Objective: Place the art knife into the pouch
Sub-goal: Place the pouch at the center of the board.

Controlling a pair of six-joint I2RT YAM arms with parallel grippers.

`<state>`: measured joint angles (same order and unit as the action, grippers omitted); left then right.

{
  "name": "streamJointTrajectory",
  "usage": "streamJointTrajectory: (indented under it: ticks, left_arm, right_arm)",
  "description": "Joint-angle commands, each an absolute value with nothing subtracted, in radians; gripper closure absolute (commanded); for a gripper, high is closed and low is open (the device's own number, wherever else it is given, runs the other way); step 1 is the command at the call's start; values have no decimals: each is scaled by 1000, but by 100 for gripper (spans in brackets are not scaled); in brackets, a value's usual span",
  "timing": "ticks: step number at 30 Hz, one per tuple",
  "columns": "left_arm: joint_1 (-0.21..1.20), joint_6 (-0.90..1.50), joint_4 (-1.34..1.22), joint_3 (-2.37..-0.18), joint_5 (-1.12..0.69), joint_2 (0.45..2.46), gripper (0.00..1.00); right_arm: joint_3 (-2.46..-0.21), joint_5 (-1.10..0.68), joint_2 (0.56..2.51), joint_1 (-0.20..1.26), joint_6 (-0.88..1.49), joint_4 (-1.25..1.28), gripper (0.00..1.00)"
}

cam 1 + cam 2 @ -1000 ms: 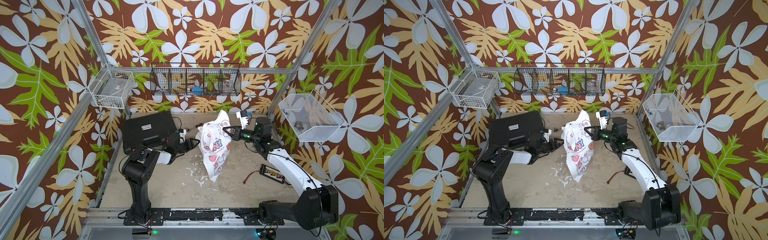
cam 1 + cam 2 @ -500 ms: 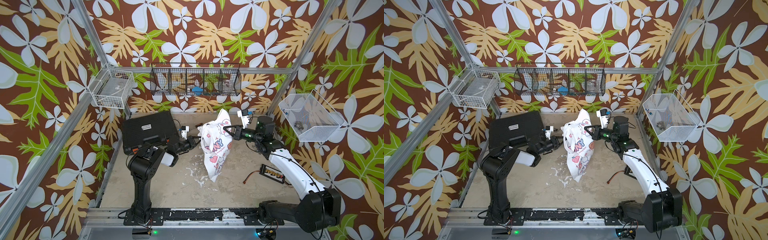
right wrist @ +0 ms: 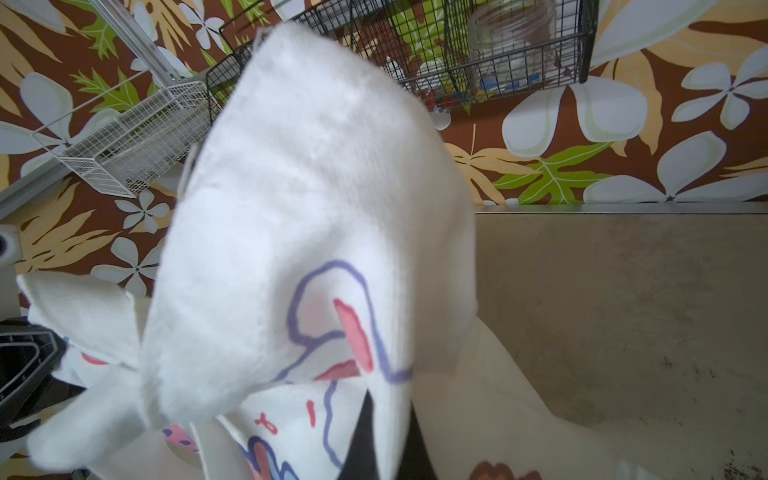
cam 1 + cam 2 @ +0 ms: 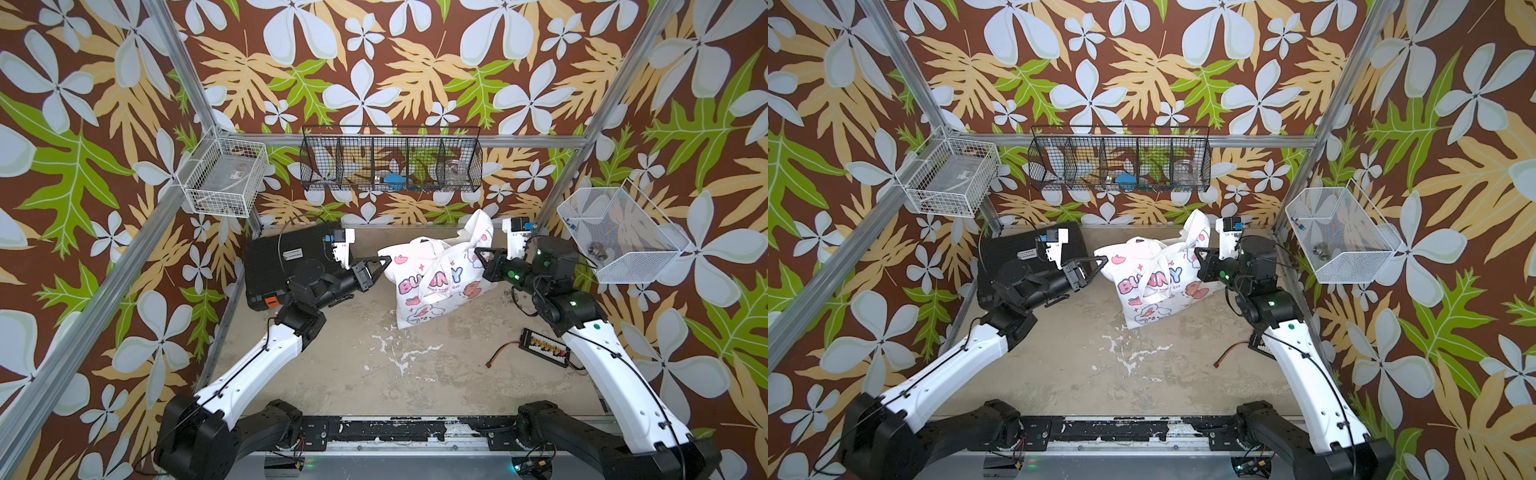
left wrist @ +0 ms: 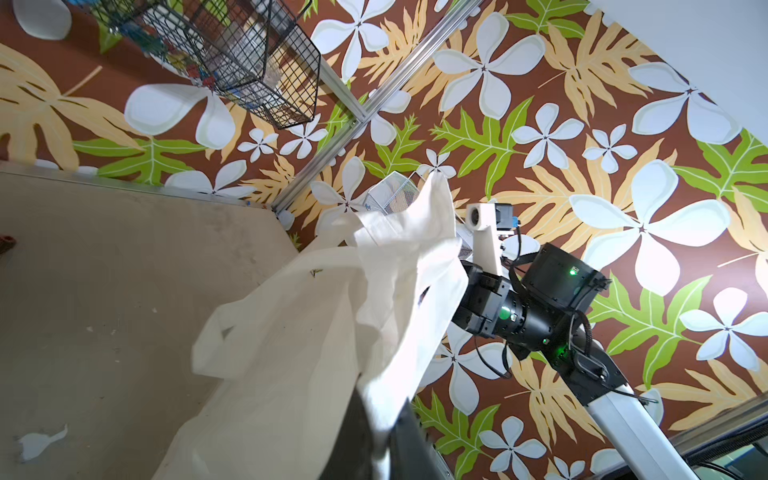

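Top views both show the pouch (image 4: 434, 286) spread between the claws: the left gripper (image 4: 385, 260) is pinched shut on the rim corner at its tips, the right gripper (image 4: 478, 252) clamped on the opposite edge. Bare table (image 4: 374, 374) lies open beneath both; a black case (image 4: 270, 262) sits just behind the left gripper.
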<state>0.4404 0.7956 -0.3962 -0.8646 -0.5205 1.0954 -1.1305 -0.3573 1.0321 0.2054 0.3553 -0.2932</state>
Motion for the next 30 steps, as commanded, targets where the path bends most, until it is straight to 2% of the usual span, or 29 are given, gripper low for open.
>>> streamJointTrajectory:
  ticks: [1,6,12,18,24,30]
  left_arm:
    - [436,701,-202,-892,-408,1094,100]
    - [434,702,-234,-907,-416,1150,100]
    - [434,702,-179,-957,-414,1085,100]
    - [430,669,-126,-983,-365,1087,100]
    - [409,633,-161,-1005,-335,1271,100]
    - [380,581,-195,-1105,-273,1495,100]
  right_arm:
    - [-1146,-187,995,232,332,-336,100]
    - [-1110,-114,989,262,319,-385,100]
    - [-1078,-40,924,339,342,-440,100]
    - [-990,-137,908,369,392,-407,100]
    - [-824,-83,1048,404,439,-255,100]
    - [-891,57,1296,405,424,-168,100]
